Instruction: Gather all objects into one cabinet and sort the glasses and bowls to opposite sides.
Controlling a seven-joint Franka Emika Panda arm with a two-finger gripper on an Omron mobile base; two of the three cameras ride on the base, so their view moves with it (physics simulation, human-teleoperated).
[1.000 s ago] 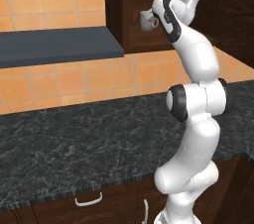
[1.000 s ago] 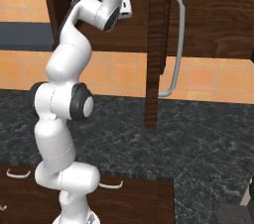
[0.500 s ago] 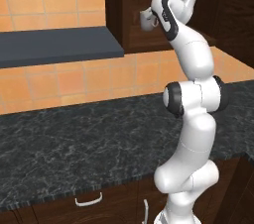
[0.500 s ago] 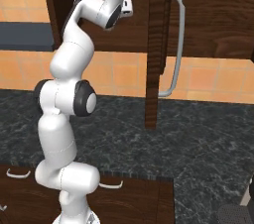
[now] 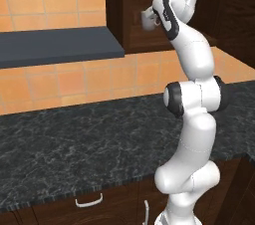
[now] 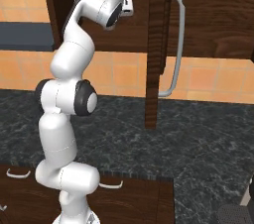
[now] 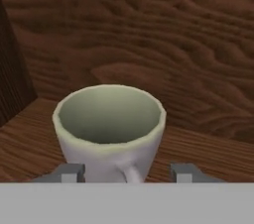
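Pale grey-beige mug (image 7: 110,131) stood upright on the brown wood floor of the cabinet (image 7: 149,34), near its back wall, handle turned toward the camera. Gripper (image 7: 128,173) sat low around the mug, one fingertip (image 7: 69,172) on each side of its base; jaws partly open, and contact with the mug's wall could not be told. From the base views the arm reached high into the open cabinet (image 6: 208,15), door (image 6: 158,44) swung out with its curved white handle (image 6: 176,44), above the dark speckled counter (image 5: 74,139).
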